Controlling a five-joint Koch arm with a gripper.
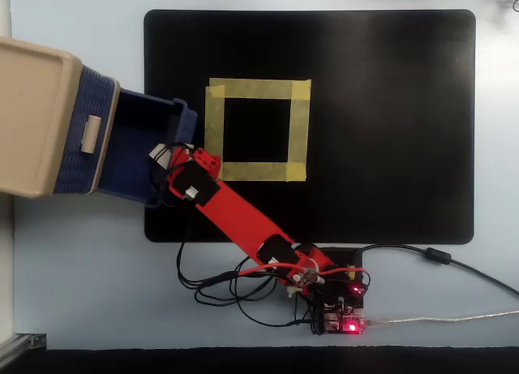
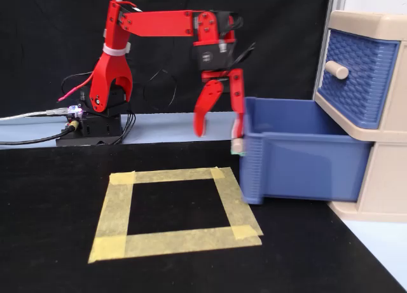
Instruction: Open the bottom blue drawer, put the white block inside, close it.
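Observation:
The bottom blue drawer (image 2: 305, 156) is pulled out of the beige chest (image 2: 381, 172), and its dark inside (image 1: 142, 122) shows from above. Its small beige handle (image 2: 236, 145) sticks out of the front wall. My red gripper (image 2: 219, 135) hangs open at the drawer's front, with one finger (image 2: 238, 109) against the front wall by the handle and the other finger (image 2: 202, 112) out over the mat. From above, the gripper (image 1: 174, 155) lies over the front wall. I cannot make out the white block in either view. A small whitish piece (image 1: 160, 153) shows by the gripper, and I cannot tell what it is.
The upper blue drawer (image 2: 356, 77) is shut. A yellow tape square (image 1: 256, 129) lies on the black mat (image 1: 389, 131), right of the drawer, with nothing inside it. The arm's base and cables (image 1: 324, 297) sit at the mat's near edge.

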